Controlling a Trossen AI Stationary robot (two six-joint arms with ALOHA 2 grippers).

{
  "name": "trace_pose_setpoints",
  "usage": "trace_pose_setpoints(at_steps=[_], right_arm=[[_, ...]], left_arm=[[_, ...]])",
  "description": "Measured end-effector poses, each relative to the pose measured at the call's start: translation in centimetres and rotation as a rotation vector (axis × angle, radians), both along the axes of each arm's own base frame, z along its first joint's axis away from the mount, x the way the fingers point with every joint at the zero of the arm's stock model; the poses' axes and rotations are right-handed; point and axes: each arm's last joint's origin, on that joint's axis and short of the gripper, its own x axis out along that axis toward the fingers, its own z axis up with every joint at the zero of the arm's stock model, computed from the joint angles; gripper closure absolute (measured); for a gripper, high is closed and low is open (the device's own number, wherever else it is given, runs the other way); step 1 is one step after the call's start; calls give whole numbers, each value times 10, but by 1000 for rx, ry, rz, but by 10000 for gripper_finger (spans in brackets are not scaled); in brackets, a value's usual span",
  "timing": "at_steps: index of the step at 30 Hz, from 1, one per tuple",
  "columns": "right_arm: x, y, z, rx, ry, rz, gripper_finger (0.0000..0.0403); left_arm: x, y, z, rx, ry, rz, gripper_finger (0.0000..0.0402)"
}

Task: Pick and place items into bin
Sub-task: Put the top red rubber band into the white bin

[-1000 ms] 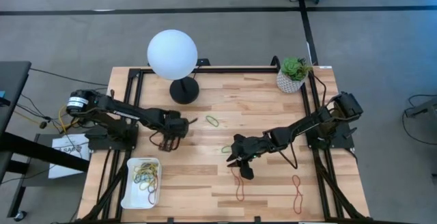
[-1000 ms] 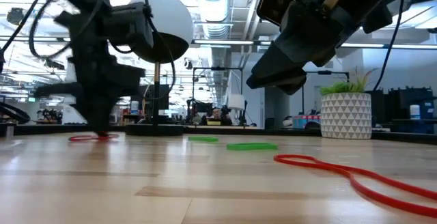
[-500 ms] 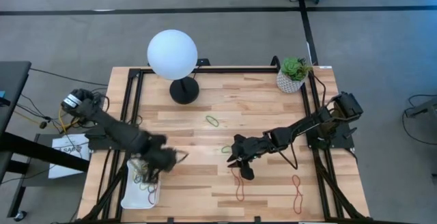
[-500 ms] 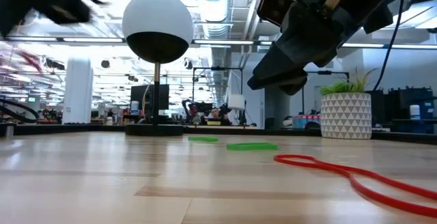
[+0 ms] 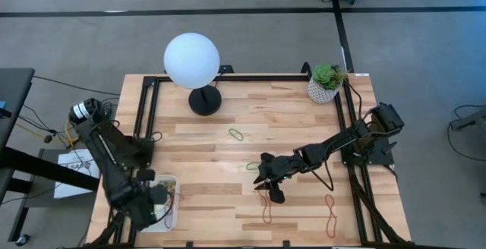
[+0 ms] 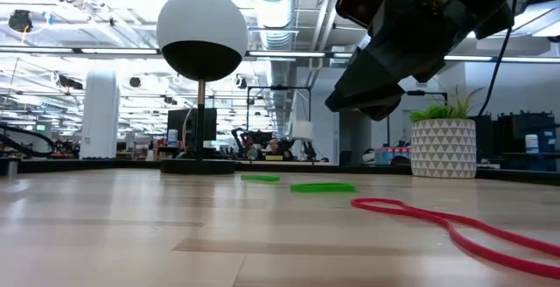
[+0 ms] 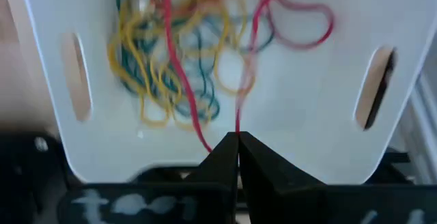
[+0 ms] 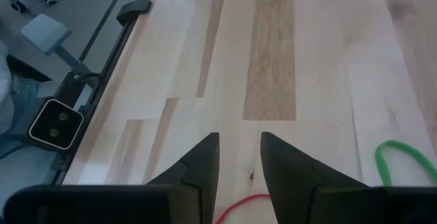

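Observation:
My left gripper (image 7: pixel 237 139) is above the white bin (image 7: pixel 307 115), shut on a red rubber band (image 7: pixel 179 80). The bin (image 5: pixel 171 220) sits at the table's near left corner and holds a tangle of yellow, blue-grey and red bands (image 7: pixel 157 67). My right gripper (image 8: pixel 239 145) hovers open mid-table (image 5: pixel 267 182), over the end of a red band (image 5: pixel 267 207) that lies flat on the wood. Two green bands (image 5: pixel 237 134) (image 5: pixel 251 166) and another red one (image 5: pixel 331 212) lie flat on the table. My left gripper pinches a strand of the red rubber band (image 7: pixel 237 123) between its two fingertips, coming from above and pointing down into the bin. The band trails from the tips onto the pile in the bin, slack.
A white globe lamp (image 5: pixel 192 61) stands at the far left of the table and a potted plant (image 5: pixel 326 83) at the far right corner. The low view shows the green bands (image 6: pixel 322 186) and a red band (image 6: pixel 437 221) on bare wood.
My left gripper has lifted a red band off the table's left middle and swung quickly toward the near left corner, ending above the bin. My right arm has barely moved.

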Motion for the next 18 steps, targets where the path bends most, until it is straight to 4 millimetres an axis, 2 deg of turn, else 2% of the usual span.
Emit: trace_pose_setpoints(at_steps=[7, 15, 18], right_arm=[[0, 0, 0, 0, -1, -1, 301], [0, 0, 0, 0, -1, -1, 301], [0, 0, 0, 0, -1, -1, 301]], left_arm=[[-15, -6, -5, 30, 3, 57, 401], [-16, -10, -5, -10, 8, 77, 401], [-13, -13, -4, -32, -49, 30, 401]])
